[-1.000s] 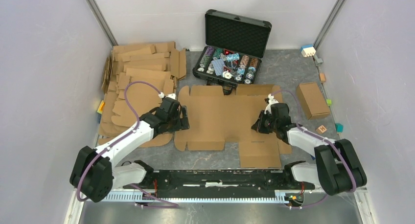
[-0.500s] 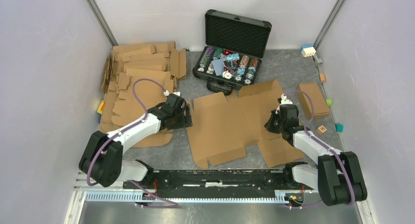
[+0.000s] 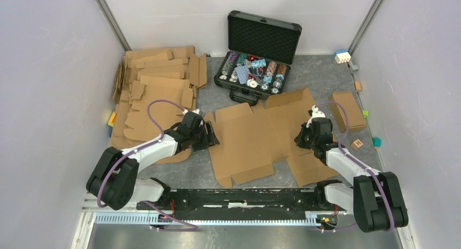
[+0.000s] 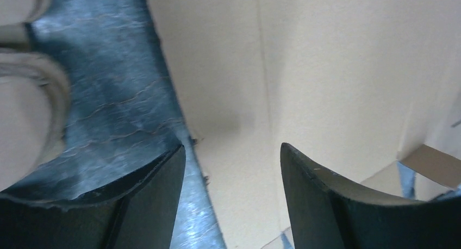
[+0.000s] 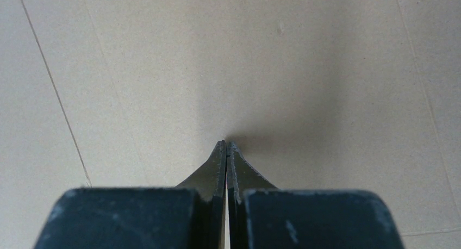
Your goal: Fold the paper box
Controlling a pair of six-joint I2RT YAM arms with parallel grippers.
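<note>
Cardboard stack (image 3: 155, 83): I see flat brown die-cut sheets piled loosely at the far left of the tabletop (image 3: 321, 75), with flaps and rounded tabs sticking out at the edges.
Left gripper (image 4: 232, 147): its dark fingers stand apart. On my wrist view the left edge of the sheet runs under the gap, grey marbled surface on one side and cardboard on the other. Nothing is clamped.
Paper box (image 3: 253, 135): an unfolded sheet of plain brown corrugated cardboard. It lies flat and skewed in the middle of the tabletop, just in front of the case and between my two grippers. It is matte, with straight crease lines, square flaps and rounded tabs along the near edge.
Black case (image 3: 265, 39): it is open, with ribbed dark foam in the raised lid and rows of coloured round chips in the tray.
Right gripper (image 5: 225, 144): the fingers are pressed together, their tips down at the sheet's right part.
Small box (image 3: 347, 111): a narrower brown cardboard box, closed, just beside the sheet's far right corner.
Wooden block (image 3: 357, 144): it lies near the right wall. I cannot read its mark.
</note>
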